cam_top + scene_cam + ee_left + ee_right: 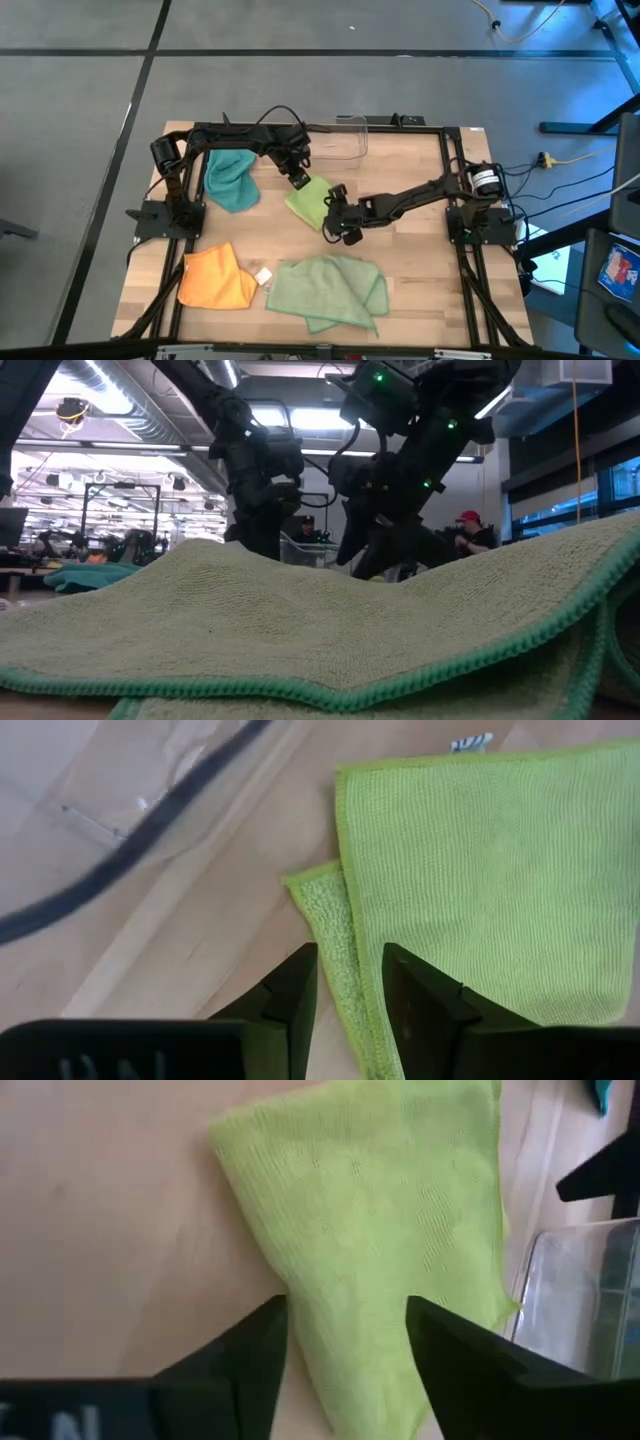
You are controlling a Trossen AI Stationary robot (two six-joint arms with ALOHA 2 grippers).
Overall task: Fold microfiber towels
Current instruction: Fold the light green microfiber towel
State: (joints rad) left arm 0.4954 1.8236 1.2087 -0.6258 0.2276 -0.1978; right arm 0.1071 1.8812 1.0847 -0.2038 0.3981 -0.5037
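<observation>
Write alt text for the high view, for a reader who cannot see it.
Overhead, both dark arms meet at a folded lime green microfiber cloth mid-table, the left claw at its far edge and the right claw at its right edge, both open. A crumpled teal cloth, an orange cloth, a larger pale sage cloth and a clear plastic bin lie around them.

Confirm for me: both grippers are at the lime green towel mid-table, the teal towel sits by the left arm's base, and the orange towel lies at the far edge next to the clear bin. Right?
Not quite. The high view shows the orange towel at the near edge, beside the sage green towel, not by the clear bin. The rest holds: left gripper and right gripper at the lime green towel, teal towel by the left arm's base.
</observation>
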